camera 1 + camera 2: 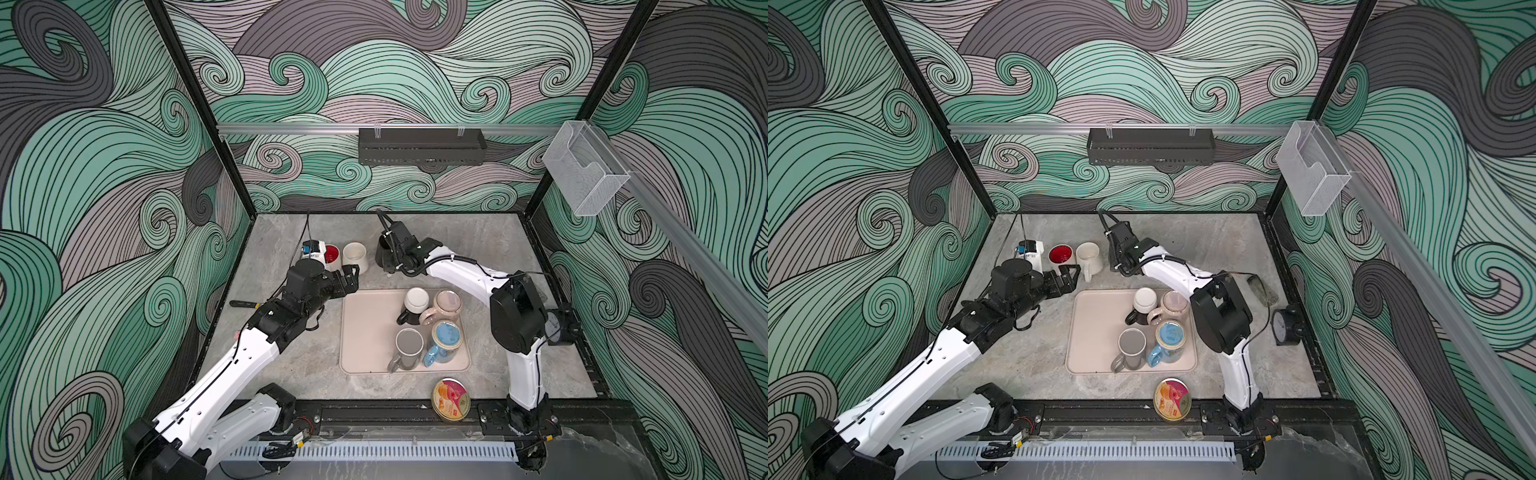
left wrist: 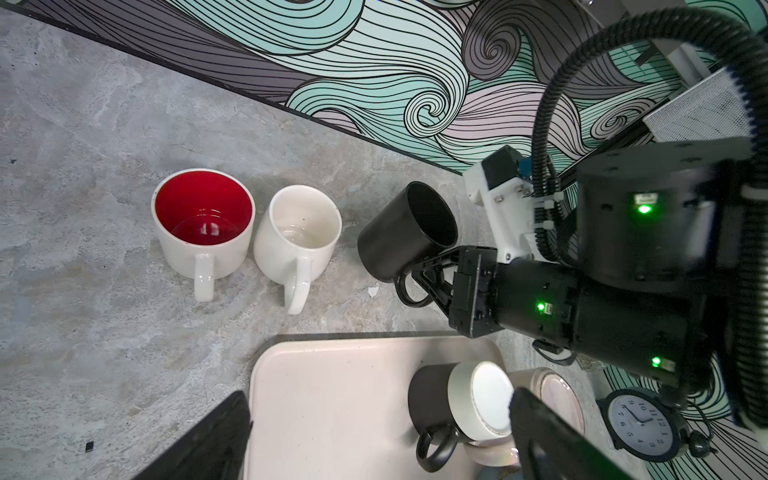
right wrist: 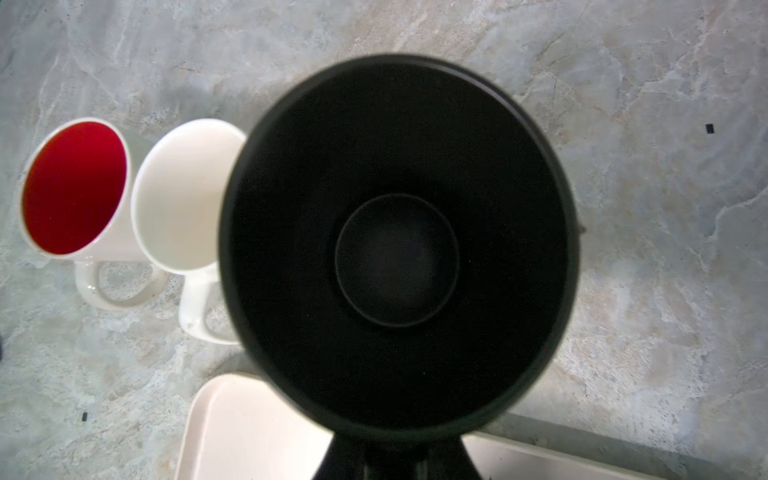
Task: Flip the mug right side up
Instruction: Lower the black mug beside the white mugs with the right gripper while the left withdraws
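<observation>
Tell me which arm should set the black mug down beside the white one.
Right. The right arm holds the black mug by its handle, jaws shut, beside the white mug; the left arm has open, empty jaws.

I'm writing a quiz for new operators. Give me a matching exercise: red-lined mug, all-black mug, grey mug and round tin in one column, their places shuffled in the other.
Things
1. red-lined mug
2. all-black mug
3. grey mug
4. round tin

Places
a. on the tray
b. at the front edge of the table
c. standing beside the white mug
d. held at its handle by the right gripper

Pairs: 1-c, 2-d, 3-a, 4-b
</observation>
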Controlling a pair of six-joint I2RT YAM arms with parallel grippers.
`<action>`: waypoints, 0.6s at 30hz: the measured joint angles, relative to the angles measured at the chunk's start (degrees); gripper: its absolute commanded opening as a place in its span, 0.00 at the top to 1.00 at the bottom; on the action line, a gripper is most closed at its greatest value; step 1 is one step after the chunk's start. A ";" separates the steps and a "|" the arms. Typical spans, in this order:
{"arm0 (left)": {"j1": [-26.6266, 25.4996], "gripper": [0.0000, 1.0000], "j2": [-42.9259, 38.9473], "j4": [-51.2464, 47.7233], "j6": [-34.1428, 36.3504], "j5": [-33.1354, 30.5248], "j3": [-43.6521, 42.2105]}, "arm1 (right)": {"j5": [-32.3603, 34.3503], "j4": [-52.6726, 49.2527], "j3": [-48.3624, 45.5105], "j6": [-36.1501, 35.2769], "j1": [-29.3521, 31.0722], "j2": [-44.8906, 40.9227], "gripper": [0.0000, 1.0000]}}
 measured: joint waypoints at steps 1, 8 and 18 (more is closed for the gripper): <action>-0.02 0.01 0.00 0.02 -0.04 0.00 -0.02 | 0.44 -0.09 0.52 -0.13 0.15 0.57 1.00; -0.02 0.01 -0.11 0.00 -0.24 -0.02 -0.76 | 2.97 -0.37 1.77 -0.90 0.92 2.78 1.00; 0.00 0.01 -0.24 -0.66 -0.46 -0.90 -1.07 | 4.31 -1.25 4.66 -0.85 2.08 7.06 1.00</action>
